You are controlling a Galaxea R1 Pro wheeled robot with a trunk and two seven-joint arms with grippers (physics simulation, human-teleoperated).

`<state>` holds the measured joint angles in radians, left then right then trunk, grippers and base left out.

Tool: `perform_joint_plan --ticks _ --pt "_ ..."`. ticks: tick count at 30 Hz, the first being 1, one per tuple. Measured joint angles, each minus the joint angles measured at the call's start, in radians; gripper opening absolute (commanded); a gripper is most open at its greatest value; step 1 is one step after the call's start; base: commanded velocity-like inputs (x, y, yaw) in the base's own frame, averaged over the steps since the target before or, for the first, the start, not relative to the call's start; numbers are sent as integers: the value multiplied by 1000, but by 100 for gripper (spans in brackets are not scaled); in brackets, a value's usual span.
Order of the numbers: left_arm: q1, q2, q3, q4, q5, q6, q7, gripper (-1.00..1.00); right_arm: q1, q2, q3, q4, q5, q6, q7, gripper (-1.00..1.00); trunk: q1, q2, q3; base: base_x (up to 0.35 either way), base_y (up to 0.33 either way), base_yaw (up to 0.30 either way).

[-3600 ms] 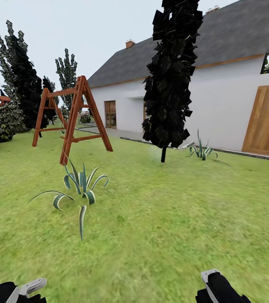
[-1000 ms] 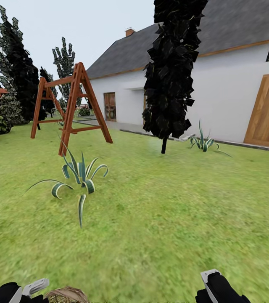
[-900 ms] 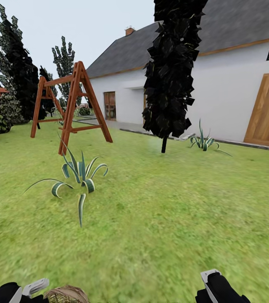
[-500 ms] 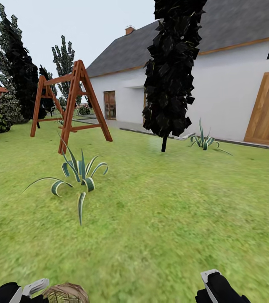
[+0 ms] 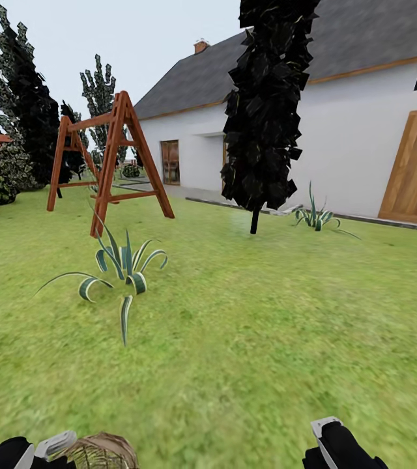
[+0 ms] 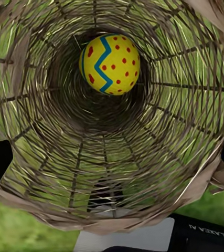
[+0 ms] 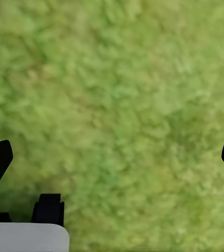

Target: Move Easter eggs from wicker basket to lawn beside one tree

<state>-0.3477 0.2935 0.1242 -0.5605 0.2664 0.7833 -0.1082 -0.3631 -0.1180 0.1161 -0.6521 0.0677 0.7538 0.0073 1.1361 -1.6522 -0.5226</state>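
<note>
One Easter egg lies deep in the wicker basket, seen along your left gripper. The basket rim has come into the head view's bottom edge since a few seconds ago, so you are now at it. Both jaws look spread open, the right gripper over bare lawn. I cannot see the other eggs.
</note>
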Motion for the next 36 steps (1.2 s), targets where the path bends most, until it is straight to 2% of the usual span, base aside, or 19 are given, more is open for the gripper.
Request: perform_joint_plan --ticks 36 --pt "0 -9 0 0 0 -6 -1 100 0 2 1 0 0 0 0 100 138 -252 -113 0 0 0"
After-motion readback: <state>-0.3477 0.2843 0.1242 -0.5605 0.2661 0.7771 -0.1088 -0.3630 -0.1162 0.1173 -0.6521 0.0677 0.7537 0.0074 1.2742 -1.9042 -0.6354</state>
